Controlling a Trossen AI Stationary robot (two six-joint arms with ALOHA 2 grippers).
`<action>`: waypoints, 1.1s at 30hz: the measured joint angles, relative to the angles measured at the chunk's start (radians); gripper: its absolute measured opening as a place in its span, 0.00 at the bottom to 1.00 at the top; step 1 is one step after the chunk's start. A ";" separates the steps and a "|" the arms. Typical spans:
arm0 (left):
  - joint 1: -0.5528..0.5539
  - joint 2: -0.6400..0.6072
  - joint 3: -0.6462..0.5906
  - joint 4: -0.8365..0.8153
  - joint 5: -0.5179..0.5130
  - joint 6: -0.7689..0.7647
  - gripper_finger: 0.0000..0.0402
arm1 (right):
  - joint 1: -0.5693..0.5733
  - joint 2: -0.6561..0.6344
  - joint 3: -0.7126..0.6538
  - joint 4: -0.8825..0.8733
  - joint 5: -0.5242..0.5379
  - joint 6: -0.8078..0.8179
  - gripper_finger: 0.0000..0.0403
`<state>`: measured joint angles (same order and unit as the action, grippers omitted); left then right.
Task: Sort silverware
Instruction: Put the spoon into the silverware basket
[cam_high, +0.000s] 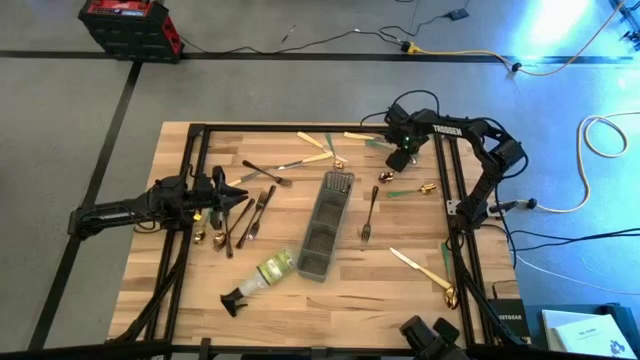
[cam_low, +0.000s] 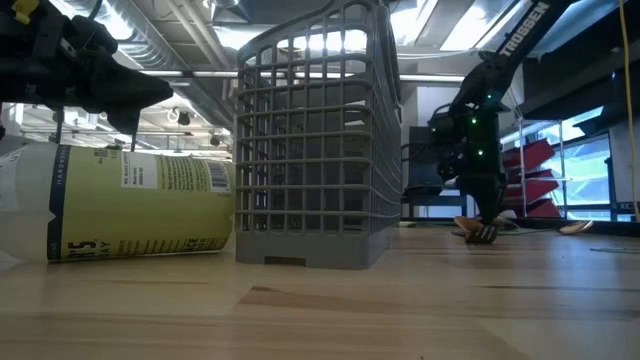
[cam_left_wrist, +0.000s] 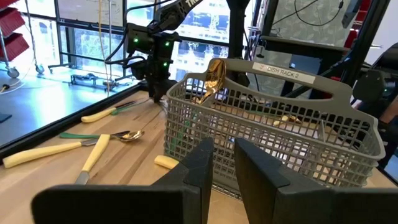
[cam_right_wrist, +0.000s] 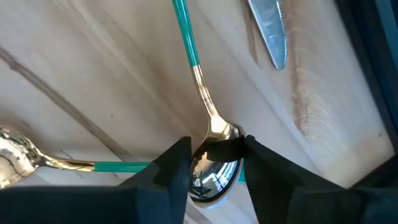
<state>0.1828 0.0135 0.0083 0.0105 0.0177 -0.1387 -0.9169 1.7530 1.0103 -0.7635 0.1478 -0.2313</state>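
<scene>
Forks, spoons and knives lie scattered on the wooden table around a grey mesh caddy (cam_high: 325, 225), which holds a gold spoon (cam_left_wrist: 211, 81). At the far right, my right gripper (cam_high: 400, 160) points down at the table and is closing on a gold spoon with a green handle (cam_right_wrist: 186, 37). Beside it lie a knife blade (cam_right_wrist: 270, 31) and another green-handled gold piece (cam_right_wrist: 37, 158). My left gripper (cam_left_wrist: 224, 168) waits level at the table's left, facing the caddy, its fingers nearly together with nothing between them. My right gripper has the spoon's gold bowl (cam_right_wrist: 214, 171) between its two parted fingers, not yet pinched, just below the neck. The fingers come from above, pointing down, and lie across the spoon. The spoon lies flat on the table, its green handle stretching away from the fingers.
A spray bottle (cam_high: 262, 275) lies on its side near the caddy's front end. Dark forks (cam_high: 255, 210) lie by my left gripper. Cream-handled pieces (cam_left_wrist: 37, 152) lie at the far side, and a cream knife (cam_high: 420, 268) at the near right. Black frame rails (cam_high: 455, 200) border the table.
</scene>
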 joint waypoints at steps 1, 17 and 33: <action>0.000 0.000 0.000 0.000 0.000 0.000 0.13 | 0.000 -0.002 0.000 -0.001 0.000 0.003 0.28; 0.000 0.000 0.000 0.000 0.000 0.000 0.13 | 0.001 -0.025 0.000 -0.101 0.027 0.080 0.09; 0.000 0.000 0.000 0.000 0.000 0.000 0.13 | 0.056 -0.146 0.029 -0.192 -0.035 0.236 0.00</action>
<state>0.1827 0.0137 0.0086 0.0105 0.0181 -0.1387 -0.8604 1.6072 1.0389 -0.9553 0.1123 0.0050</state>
